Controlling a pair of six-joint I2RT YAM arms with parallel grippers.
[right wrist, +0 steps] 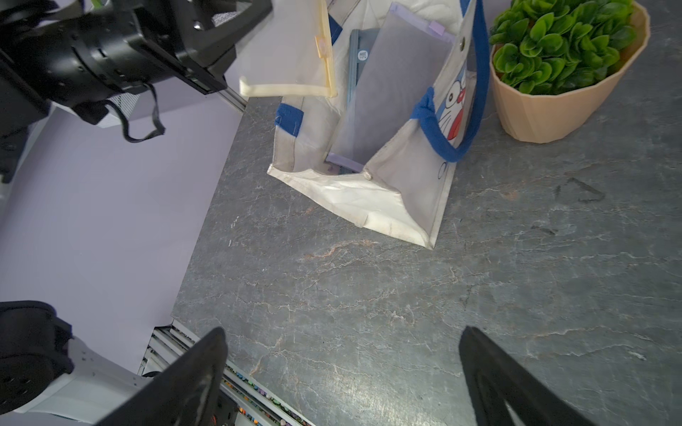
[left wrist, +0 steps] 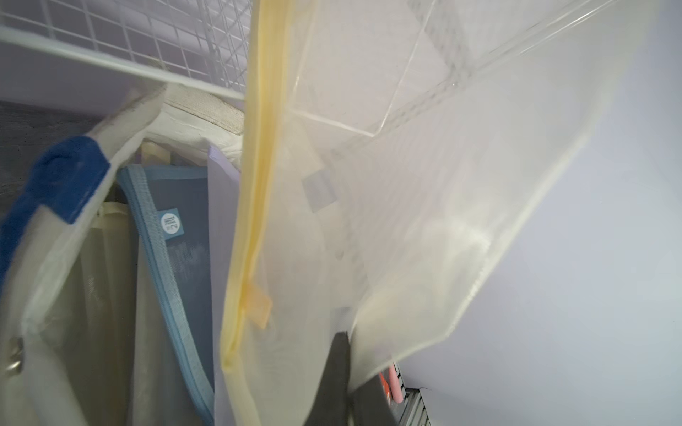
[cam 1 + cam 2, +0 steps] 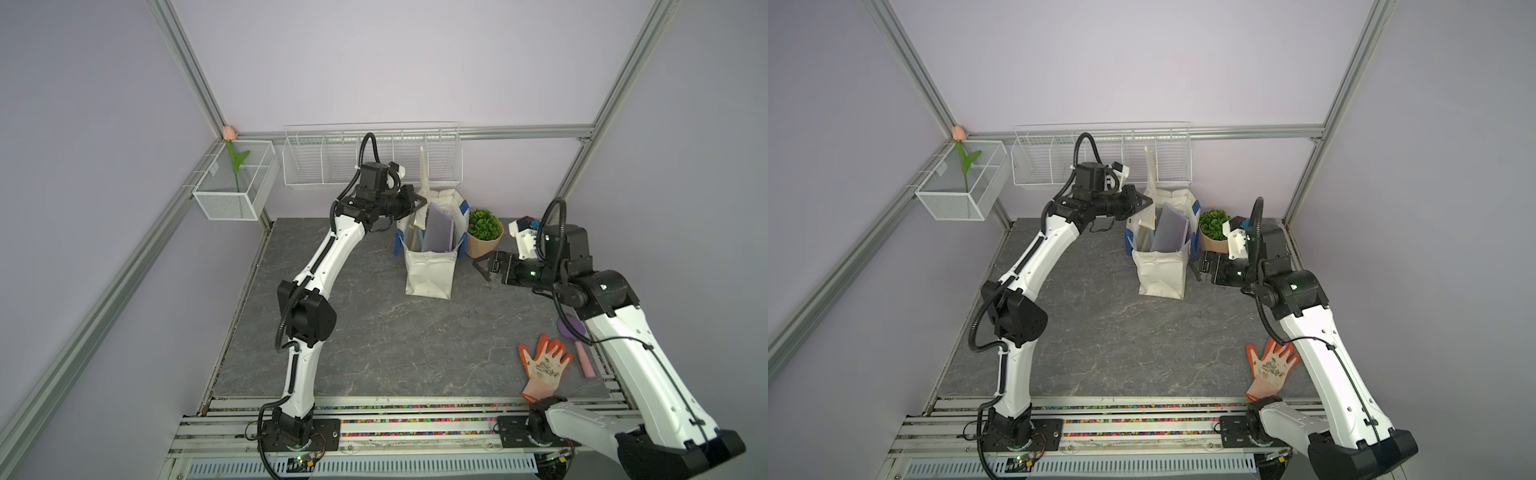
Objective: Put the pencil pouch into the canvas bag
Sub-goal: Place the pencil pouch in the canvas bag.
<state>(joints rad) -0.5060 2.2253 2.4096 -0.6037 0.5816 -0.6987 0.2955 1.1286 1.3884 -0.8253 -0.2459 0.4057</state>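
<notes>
The pencil pouch (image 2: pixel 369 221), translucent cream mesh with a yellow zipper, hangs over the open top of the canvas bag (image 3: pixel 430 270). My left gripper (image 3: pixel 419 202) is shut on the pouch's side edge, at the bag's back left rim. In both top views the pouch (image 3: pixel 1150 174) stands up tall above the bag (image 3: pixel 1160 274). The right wrist view shows the pouch (image 1: pixel 288 55) beside the bag's mouth (image 1: pixel 369 199). A grey-purple folder and a blue zip case stand inside the bag. My right gripper (image 3: pixel 482 266) is open and empty, right of the bag and above the table.
A potted plant (image 3: pixel 484 232) in a peach pot stands right of the bag. An orange work glove (image 3: pixel 544 365) and a purple brush (image 3: pixel 575 332) lie at the front right. A white wire rack (image 3: pixel 374 158) hangs on the back wall, and a mesh box (image 3: pixel 232 187) holds a tulip.
</notes>
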